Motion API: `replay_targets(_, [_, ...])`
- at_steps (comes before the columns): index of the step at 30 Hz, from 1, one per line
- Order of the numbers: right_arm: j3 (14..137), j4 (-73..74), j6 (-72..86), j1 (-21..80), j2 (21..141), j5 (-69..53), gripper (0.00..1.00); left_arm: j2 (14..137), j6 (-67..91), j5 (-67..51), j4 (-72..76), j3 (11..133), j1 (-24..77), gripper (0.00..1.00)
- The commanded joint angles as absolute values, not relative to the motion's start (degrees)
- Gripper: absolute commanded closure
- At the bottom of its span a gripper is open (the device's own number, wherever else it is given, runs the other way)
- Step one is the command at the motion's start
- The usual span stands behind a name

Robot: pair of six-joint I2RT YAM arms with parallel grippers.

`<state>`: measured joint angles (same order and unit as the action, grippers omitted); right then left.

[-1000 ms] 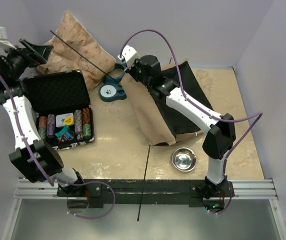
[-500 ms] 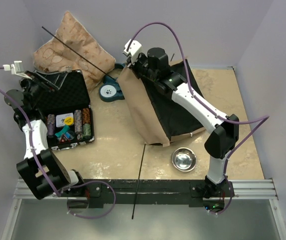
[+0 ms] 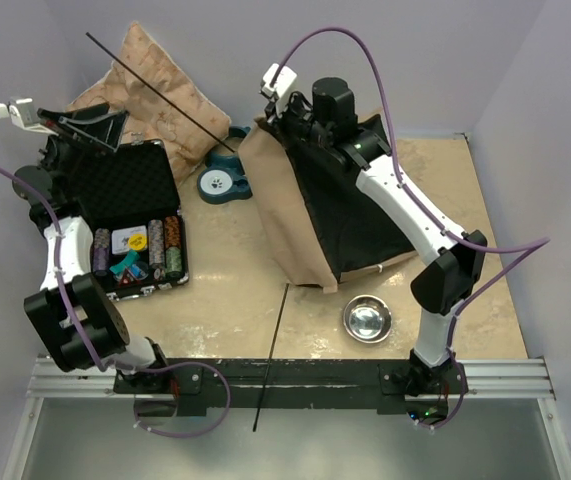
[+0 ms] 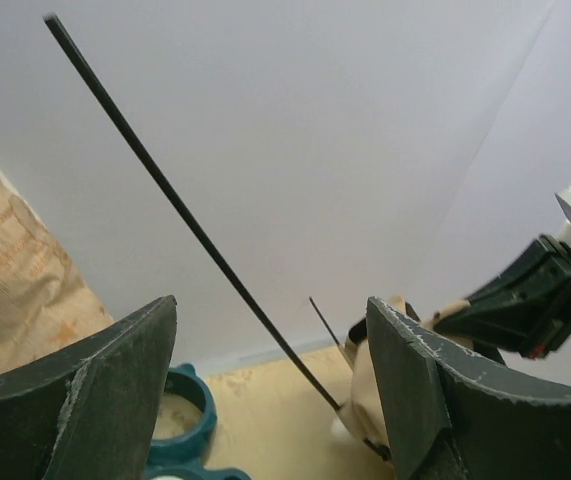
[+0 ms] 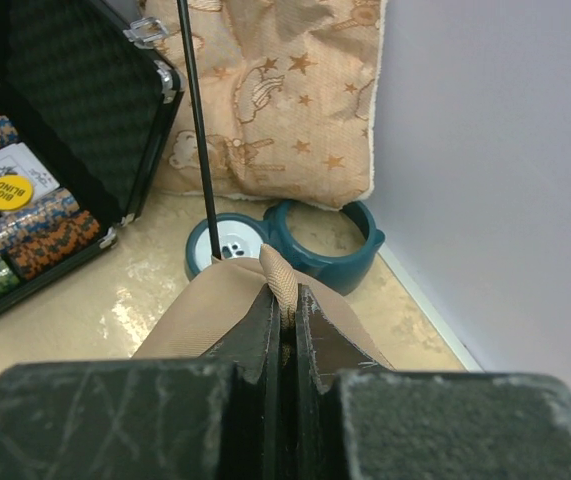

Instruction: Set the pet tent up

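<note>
The right arm has hauled the peak of the pet tent (image 3: 283, 215) higher and further back, so the tan wall now stands steeper. The left arm still hangs beside the star-patterned pillow (image 3: 140, 105), over the raised lid of the poker chip case (image 3: 115, 185).

The right gripper (image 5: 283, 320) is pressed together on a small fabric tab at the very top of the tent, and the black lining sags away below it on the right side. The left gripper (image 4: 270, 310) has its jaws spread with nothing between them. The long dark pole (image 4: 185, 215) seen through that gap is well beyond them.

That pole runs from the peak, just beside the teal pet bowl (image 3: 223, 182), up and back over the pillow. A second pole (image 3: 272, 350) lies from the tent's near hem out over the front rail. Whether it sits in a sleeve I cannot tell.

The step in hand looks like raising the peak so the frame can be spread. To do it well:
- **Right arm:** it should hold the tab steady and vertical, because any sideways drift will let the fabric fold.
- **Left arm:** it should come in low on the long pole, near the peak, closing squarely across the shaft so the thin rod cannot roll out
</note>
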<state>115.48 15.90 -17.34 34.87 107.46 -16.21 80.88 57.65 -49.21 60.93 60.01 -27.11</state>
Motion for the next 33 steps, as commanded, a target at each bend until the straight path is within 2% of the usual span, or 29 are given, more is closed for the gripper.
replay_targets(1, [117.95, 15.03, -16.17, 35.07, 105.38, -19.86, 1.00, 84.54, 57.48, -42.81, 65.22, 67.05, -26.28, 0.20])
replay_targets(10, [116.02, 16.08, -16.96, 35.07, 103.54, -21.35, 1.00, 91.57, 56.87, -37.18, 61.00, 77.60, -25.40, 0.23])
replay_targets(20, [114.70, 16.44, -17.49, 35.07, 102.31, -22.94, 1.00, 94.40, 53.00, -34.28, 56.70, 81.91, -22.06, 0.35])
replay_targets(25, [114.43, 16.70, -17.49, 34.98, 101.95, -22.50, 1.00, 93.69, 56.68, -31.81, 56.77, 79.20, -23.20, 0.37])
replay_targets(33, [112.06, 15.56, -17.40, 34.98, 100.46, -21.97, 1.00, 87.90, 59.06, -36.21, 58.36, 69.53, -27.24, 0.32])
